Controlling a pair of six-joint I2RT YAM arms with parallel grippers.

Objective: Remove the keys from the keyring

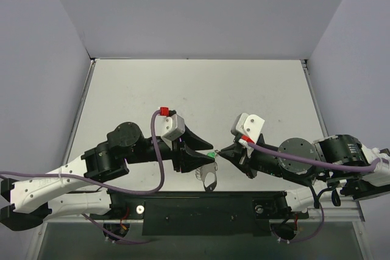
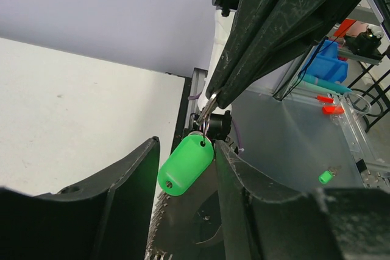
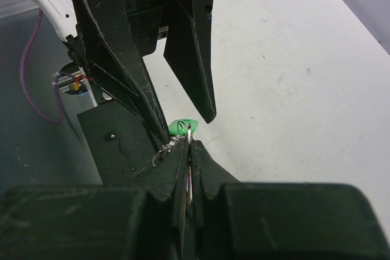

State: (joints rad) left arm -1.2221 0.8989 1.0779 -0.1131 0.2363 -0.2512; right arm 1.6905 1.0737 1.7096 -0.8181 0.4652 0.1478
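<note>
My right gripper (image 1: pixel 220 153) is shut on a slim flat silver piece that looks like a key (image 3: pixel 191 131), held in the air over the table's near edge. A green plastic tag (image 2: pixel 186 164) hangs from it on a thin wire loop. The tag also shows in the top view (image 1: pixel 211 154) and the right wrist view (image 3: pixel 180 126). My left gripper (image 1: pixel 206 157) is open, its jaws wide on either side of the tag. The pale keyring (image 1: pixel 208 179) with its silvery chain (image 3: pixel 159 152) dangles below the two grippers.
The white table (image 1: pixel 201 89) stretches away behind both grippers, with grey walls around it. A black mounting plate (image 1: pixel 207 211) lies at the near edge between the arm bases. Blue and clear bins (image 2: pixel 329 65) stand off the table.
</note>
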